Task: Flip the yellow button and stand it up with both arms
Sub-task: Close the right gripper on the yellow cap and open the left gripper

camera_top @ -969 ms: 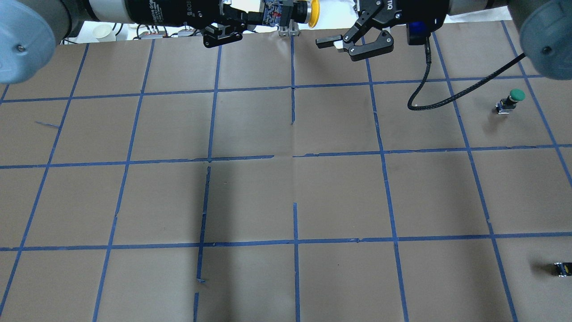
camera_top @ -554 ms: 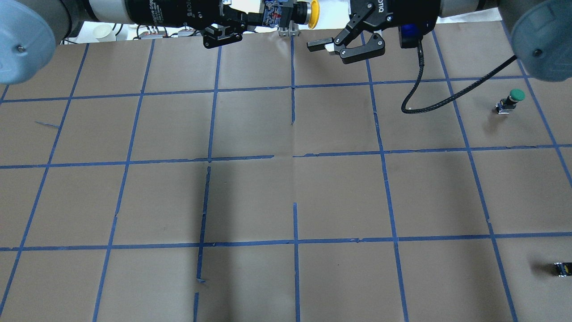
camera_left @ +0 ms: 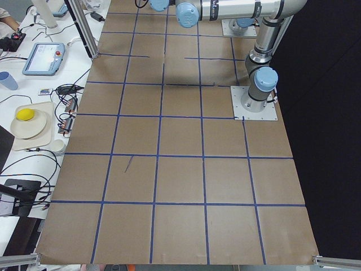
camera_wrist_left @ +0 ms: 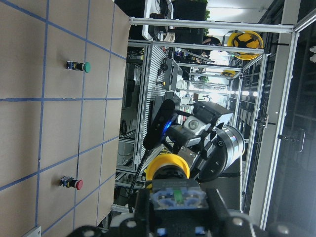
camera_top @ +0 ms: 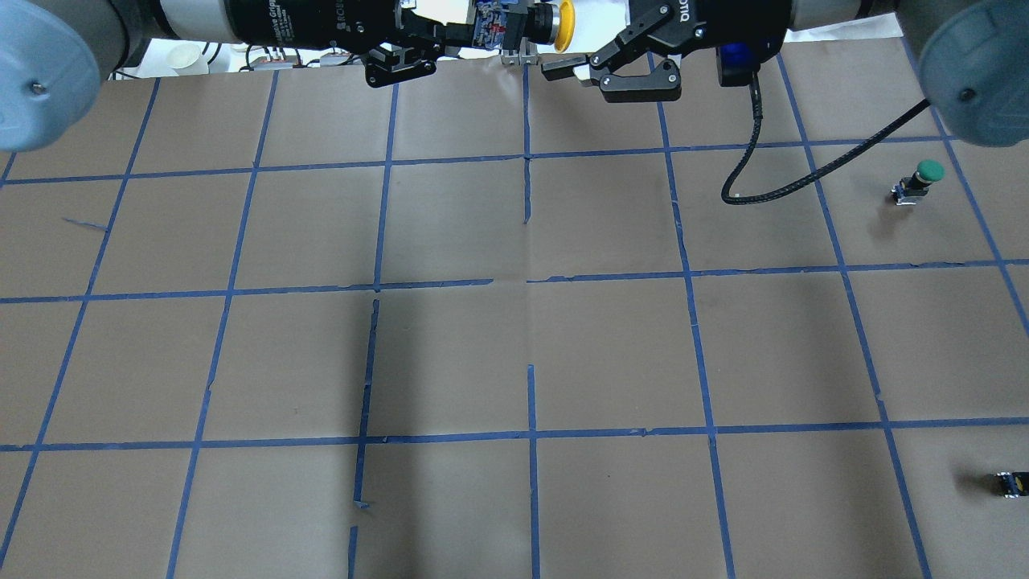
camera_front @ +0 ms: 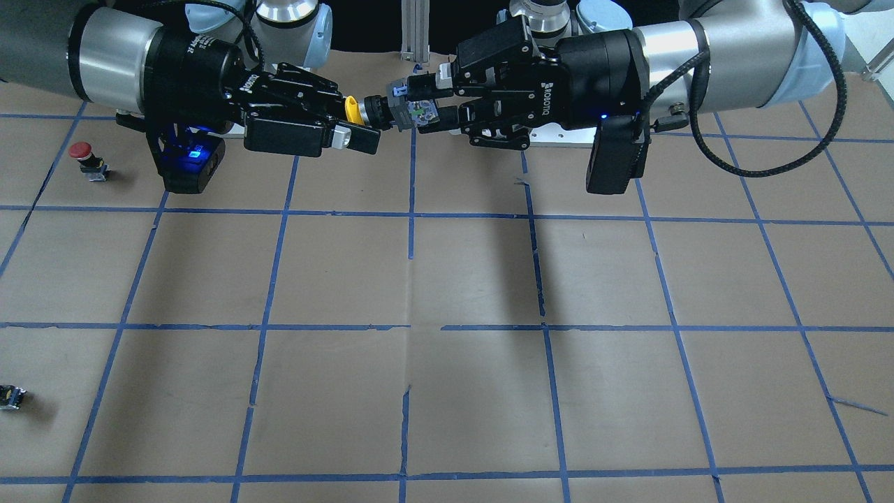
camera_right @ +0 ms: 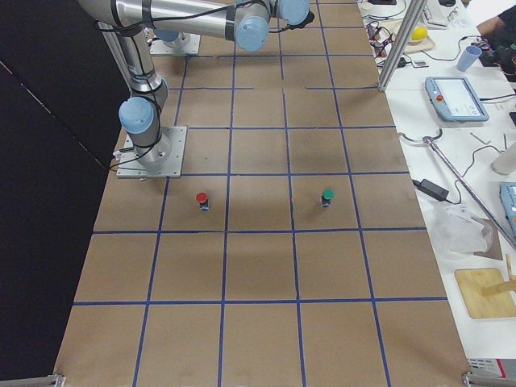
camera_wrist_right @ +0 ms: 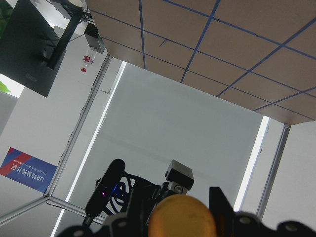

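The yellow button (camera_front: pixel 377 112) hangs in the air near the robot's base, lying sideways. My left gripper (camera_front: pixel 427 112) is shut on its black-grey base. The yellow cap (camera_top: pixel 565 22) points toward my right gripper (camera_front: pixel 355 115), which is open, with one finger on each side of the cap and not touching it. In the left wrist view the base (camera_wrist_left: pixel 177 195) and the cap (camera_wrist_left: pixel 168 167) show with the right gripper (camera_wrist_left: pixel 205 143) beyond them. In the right wrist view the blurred cap (camera_wrist_right: pixel 182 218) sits between the two fingers.
A green-capped button (camera_top: pixel 924 178) and a red-capped button (camera_front: pixel 87 159) stand on the brown gridded table on my right side. The red-capped button's dark base with a yellow spot (camera_top: pixel 1011 482) shows at the right edge of the top view. A black cable (camera_top: pixel 756 161) hangs from my right wrist.
My right gripper has moved left toward the yellow cap and now has a finger on each side of it, still open. My left gripper has held the button still.
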`<action>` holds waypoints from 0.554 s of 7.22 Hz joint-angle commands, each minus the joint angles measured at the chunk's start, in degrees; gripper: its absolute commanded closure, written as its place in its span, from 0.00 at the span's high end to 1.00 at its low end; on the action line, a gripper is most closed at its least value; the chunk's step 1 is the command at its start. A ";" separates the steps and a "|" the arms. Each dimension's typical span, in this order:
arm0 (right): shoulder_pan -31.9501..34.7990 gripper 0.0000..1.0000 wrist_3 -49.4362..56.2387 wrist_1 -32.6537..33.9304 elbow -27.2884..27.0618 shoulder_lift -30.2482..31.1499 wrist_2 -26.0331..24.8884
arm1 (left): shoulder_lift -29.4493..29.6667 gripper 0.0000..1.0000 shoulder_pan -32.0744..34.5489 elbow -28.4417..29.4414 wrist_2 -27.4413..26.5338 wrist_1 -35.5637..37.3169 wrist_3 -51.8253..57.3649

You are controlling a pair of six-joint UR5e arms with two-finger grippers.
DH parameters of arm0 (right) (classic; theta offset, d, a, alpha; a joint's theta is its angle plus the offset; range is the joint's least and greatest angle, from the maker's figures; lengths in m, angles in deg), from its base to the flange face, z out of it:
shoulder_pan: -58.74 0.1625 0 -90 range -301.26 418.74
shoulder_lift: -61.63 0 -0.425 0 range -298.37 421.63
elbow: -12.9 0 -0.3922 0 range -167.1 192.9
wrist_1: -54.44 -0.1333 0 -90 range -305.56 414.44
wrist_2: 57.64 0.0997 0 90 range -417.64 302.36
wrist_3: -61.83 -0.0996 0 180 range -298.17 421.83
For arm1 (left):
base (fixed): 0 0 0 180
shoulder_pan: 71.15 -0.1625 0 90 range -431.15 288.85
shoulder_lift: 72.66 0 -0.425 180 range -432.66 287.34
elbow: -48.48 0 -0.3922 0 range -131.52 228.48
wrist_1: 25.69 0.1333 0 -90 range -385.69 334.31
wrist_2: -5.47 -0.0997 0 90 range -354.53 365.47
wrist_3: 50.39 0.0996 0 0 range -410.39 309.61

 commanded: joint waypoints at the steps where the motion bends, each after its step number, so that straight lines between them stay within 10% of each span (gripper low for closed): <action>1: -0.12 0.24 0.01 0.00 -0.09 0.07 0.81 | -0.17 0.03 0.00 -0.09 -0.02 0.00 -0.11; 2: -0.21 0.21 0.00 0.00 -0.09 -0.02 2.30 | -0.09 0.62 0.09 0.00 -0.28 -0.18 -0.37; 3: -0.21 0.18 0.00 0.09 -0.09 -0.02 2.40 | -0.17 0.99 0.09 -0.09 -0.28 -0.26 -0.46; 4: -0.30 0.18 0.00 0.09 -0.09 -0.11 2.40 | -0.17 0.99 0.09 -0.09 -0.37 -0.26 -0.46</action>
